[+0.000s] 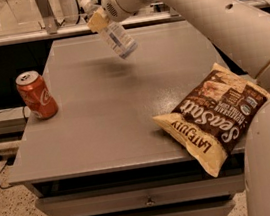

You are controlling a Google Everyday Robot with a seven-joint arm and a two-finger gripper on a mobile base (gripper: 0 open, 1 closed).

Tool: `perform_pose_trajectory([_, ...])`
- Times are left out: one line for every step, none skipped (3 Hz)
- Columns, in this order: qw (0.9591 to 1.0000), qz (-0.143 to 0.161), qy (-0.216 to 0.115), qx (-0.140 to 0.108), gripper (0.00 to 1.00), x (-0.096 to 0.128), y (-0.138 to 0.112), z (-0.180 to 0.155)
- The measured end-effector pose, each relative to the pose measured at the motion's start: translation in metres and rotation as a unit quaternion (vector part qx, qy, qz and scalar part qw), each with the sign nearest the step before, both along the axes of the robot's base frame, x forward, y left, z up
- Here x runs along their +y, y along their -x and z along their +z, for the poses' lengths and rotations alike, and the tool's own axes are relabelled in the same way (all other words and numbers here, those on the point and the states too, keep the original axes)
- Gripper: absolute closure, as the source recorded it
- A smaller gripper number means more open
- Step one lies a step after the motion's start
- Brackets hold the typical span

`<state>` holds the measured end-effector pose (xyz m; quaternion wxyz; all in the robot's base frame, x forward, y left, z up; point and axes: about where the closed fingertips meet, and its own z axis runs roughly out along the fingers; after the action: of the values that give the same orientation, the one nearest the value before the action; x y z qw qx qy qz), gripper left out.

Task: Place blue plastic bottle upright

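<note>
The blue plastic bottle (116, 38) is clear and pale bluish with a white cap and a printed label. It hangs tilted in the air above the far part of the grey table (101, 120), cap end up and to the left, base down and to the right. My gripper (96, 18) is shut on the bottle's upper part, near the cap. A faint shadow lies on the table under it.
A red soda can (36, 95) stands upright near the table's left edge. A brown and yellow chip bag (214, 116) lies at the front right, overhanging the edge. My white arm (202, 14) crosses the upper right. Drawers sit below the tabletop.
</note>
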<state>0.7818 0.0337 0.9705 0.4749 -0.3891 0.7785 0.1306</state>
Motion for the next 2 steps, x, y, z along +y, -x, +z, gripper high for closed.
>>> perform_pose_trajectory([0.9955, 0.049, -0.049, -0.065, 1.00, 0.027, -0.025, 0.015])
perform_pose_trajectory([0.9822, 0.102, -0.119, -0.104, 1.00, 0.054, -0.043, 0.025])
